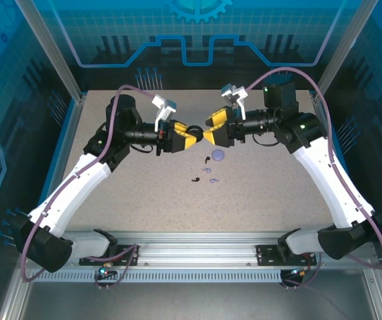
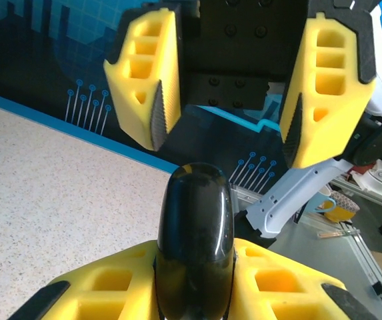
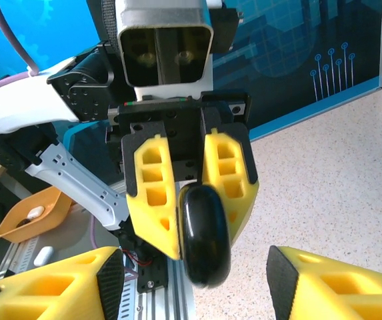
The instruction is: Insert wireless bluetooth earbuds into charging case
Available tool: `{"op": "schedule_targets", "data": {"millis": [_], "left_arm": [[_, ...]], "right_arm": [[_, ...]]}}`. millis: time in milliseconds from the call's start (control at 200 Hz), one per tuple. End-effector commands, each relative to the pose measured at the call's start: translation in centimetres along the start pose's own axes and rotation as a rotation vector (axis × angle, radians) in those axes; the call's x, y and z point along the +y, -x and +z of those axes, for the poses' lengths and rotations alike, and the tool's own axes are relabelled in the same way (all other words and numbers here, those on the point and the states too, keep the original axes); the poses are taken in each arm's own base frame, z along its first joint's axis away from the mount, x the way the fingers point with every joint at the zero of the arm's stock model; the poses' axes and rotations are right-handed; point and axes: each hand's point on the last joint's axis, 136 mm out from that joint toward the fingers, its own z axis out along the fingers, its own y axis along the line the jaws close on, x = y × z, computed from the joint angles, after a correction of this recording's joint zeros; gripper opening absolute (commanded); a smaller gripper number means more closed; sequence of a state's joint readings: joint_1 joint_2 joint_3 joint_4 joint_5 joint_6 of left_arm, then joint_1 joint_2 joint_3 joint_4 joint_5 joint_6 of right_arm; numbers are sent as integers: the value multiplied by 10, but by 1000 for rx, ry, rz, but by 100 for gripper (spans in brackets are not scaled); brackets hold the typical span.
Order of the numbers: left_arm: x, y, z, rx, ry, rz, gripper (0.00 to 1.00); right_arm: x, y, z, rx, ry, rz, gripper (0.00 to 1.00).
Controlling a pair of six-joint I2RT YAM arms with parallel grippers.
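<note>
Overhead, my two grippers meet tip to tip above the middle of the speckled table (image 1: 124, 207). My left gripper (image 1: 191, 135) is clamped tight on a black charging case (image 3: 204, 233), held on edge. My right gripper (image 1: 211, 131) faces it with jaws well apart, gripping nothing. The black earbuds (image 1: 195, 179) and lavender earbuds (image 1: 212, 178) lie loose on the tabletop, nearer my bases, just beside a lavender case (image 1: 218, 155).
</note>
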State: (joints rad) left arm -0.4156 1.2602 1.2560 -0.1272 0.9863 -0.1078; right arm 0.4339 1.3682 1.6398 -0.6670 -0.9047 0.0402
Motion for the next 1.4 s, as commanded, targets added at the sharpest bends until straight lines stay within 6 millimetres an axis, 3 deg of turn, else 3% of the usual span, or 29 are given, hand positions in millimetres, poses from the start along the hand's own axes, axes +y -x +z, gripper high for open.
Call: {"op": "schedule_targets", "data": {"millis": [0, 690, 1396], "left_arm": [[-16, 7, 0, 5, -56, 46, 25], [-20, 6, 1, 18, -74, 46, 25], [-18, -2, 2, 41, -74, 39, 25]], "right_arm": [[3, -3, 6, 34, 21, 8, 61], [-11, -5, 23, 79, -21, 6, 61], [-48, 12, 5, -3, -209, 68, 61]]}}
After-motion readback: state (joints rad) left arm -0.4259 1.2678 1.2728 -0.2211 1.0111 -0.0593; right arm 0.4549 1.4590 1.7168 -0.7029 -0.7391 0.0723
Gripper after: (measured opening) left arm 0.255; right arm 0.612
